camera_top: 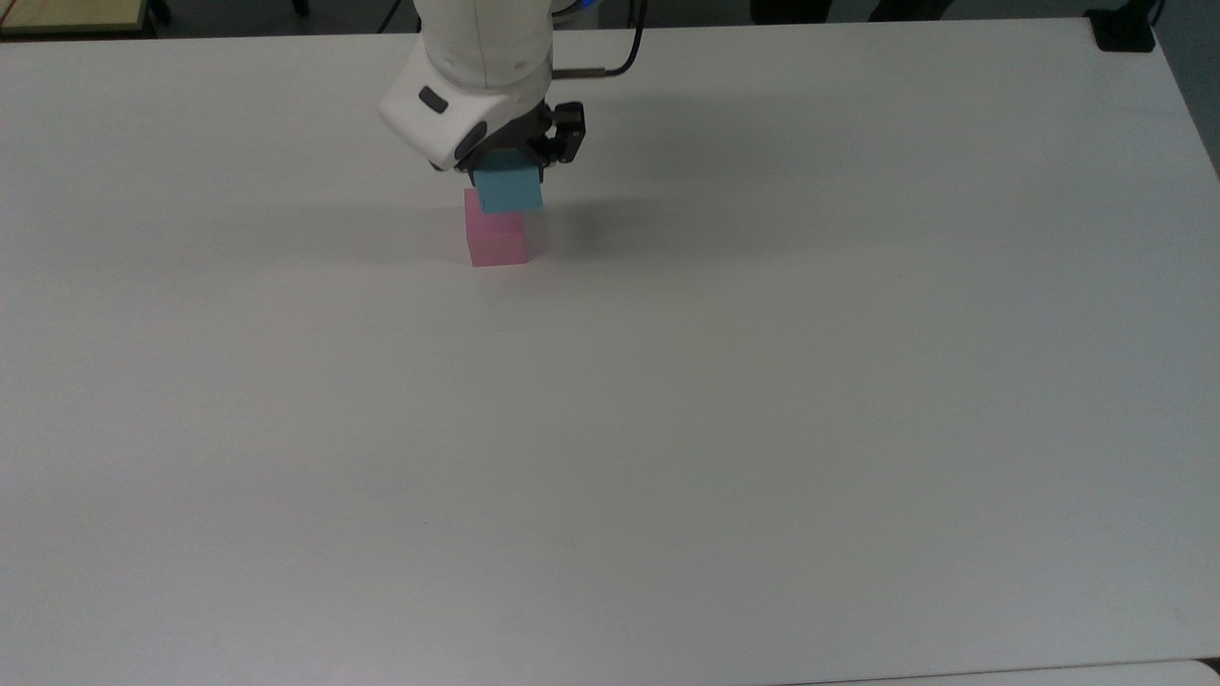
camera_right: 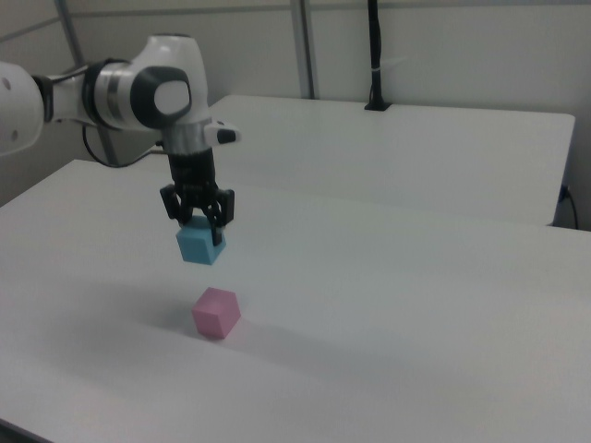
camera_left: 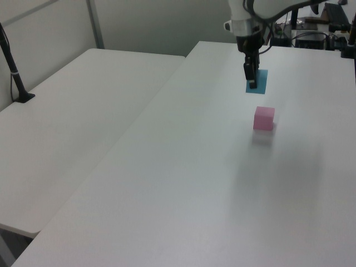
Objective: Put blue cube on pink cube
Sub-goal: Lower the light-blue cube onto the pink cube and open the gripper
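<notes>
1. Gripper [camera_right: 197, 221]: pointing straight down, fingers clamped on opposite sides of the blue cube. It hangs in the air well above the table, as seen in the right view and the left view.

2. Blue cube [camera_right: 200, 245]: held by its upper part, most of its body showing below the fingertips. Level, not visibly tilted. Clear of the table and of the pink cube; in the right view there is open air between the two.

3. Pink cube [camera_right: 216, 312]: resting flat on the table, alone, its top face bare. In the top view the blue cube [camera_top: 508, 189] overlaps its far edge [camera_top: 498, 238]; in the left view the blue cube [camera_left: 257, 81] sits above and slightly to the left view's left of it [camera_left: 263, 118]. Alignment looks close but probably not exact.

4. Table [camera_top: 667, 429]: white, plain; soft shadow of the arm beside the pink cube.

5. Step in hand (judged): carry phase, nearing its end; the blue cube is lifted and brought roughly over its target, not yet lowered.

6. Next move (judged): a small sideways correction to centre blue over pink, faces squared, then a slow straight descent until it rests on top, and only then release. An off-centre drop could nudge the pink cube or let the blue one slide off.
</notes>
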